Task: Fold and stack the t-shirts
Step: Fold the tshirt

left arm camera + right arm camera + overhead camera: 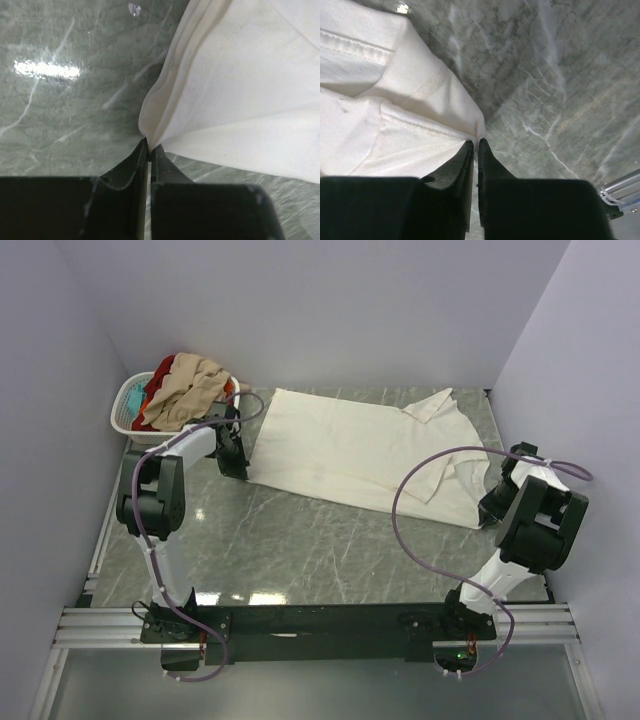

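A large cream-white t-shirt (pixel 350 450) lies spread on the marble table. My left gripper (pixel 236 466) is shut on its near left corner; the left wrist view shows the cloth (pixel 240 90) pinched between my jaws (pixel 149 147). My right gripper (pixel 492 508) is shut on the shirt's near right corner by a sleeve; the right wrist view shows the cloth (pixel 395 115) pinched at my jaw tips (pixel 476 142). Tan-beige (pixel 190 390), red (pixel 163 375) and teal (pixel 134 395) shirts are heaped in the basket.
A white slotted laundry basket (pixel 124 422) stands at the back left corner, close behind my left arm. White walls close in the table on the left, back and right. The green marble tabletop (pixel 300 540) lies between the shirt and the arm bases.
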